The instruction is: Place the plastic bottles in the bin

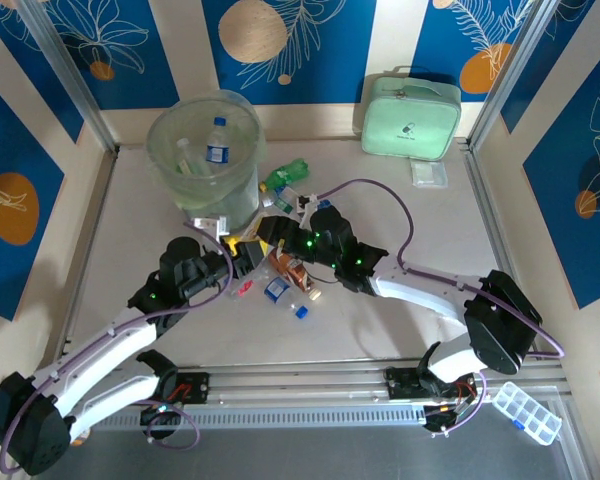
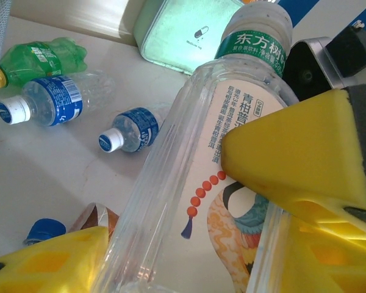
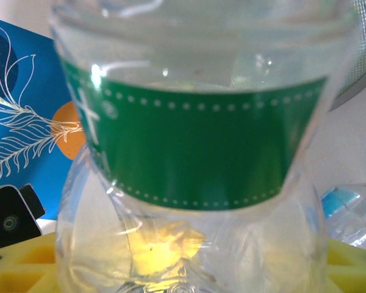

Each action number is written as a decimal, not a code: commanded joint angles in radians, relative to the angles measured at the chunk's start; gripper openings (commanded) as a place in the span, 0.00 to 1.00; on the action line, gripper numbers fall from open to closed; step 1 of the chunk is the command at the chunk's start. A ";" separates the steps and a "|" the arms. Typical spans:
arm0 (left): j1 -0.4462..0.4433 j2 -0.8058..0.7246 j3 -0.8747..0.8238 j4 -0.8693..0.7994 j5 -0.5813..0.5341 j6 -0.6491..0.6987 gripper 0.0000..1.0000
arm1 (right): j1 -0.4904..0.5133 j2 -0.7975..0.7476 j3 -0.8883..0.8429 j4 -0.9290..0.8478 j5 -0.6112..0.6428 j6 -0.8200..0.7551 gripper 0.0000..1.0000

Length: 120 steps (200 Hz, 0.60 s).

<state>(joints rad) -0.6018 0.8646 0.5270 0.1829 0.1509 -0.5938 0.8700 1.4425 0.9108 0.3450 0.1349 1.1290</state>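
Two bottles (image 1: 217,150) are sitting inside the bin (image 1: 242,185), several lying loose beside it; left gripper (image 2: 171,213) is pinching a green-banded bottle (image 2: 189,152), right gripper (image 3: 183,262) straddling it, closure untellable.

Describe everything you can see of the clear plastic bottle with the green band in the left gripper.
Clear ribbed plastic bottle, seemingly empty, with a dark green band of white Chinese characters and a white label showing red beads. It sits tilted, clamped between the left gripper's yellow fingers. The right gripper's yellow fingers flank it too; whether they grip is unclear.
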 commanded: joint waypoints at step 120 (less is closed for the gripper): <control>-0.098 -0.063 0.102 -0.226 -0.036 0.163 0.91 | -0.041 -0.155 0.024 -0.176 -0.125 -0.181 0.39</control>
<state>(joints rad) -0.6533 0.7685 0.5915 -0.0086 0.1184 -0.4908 0.8566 1.3617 0.9165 0.2153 0.0986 1.0096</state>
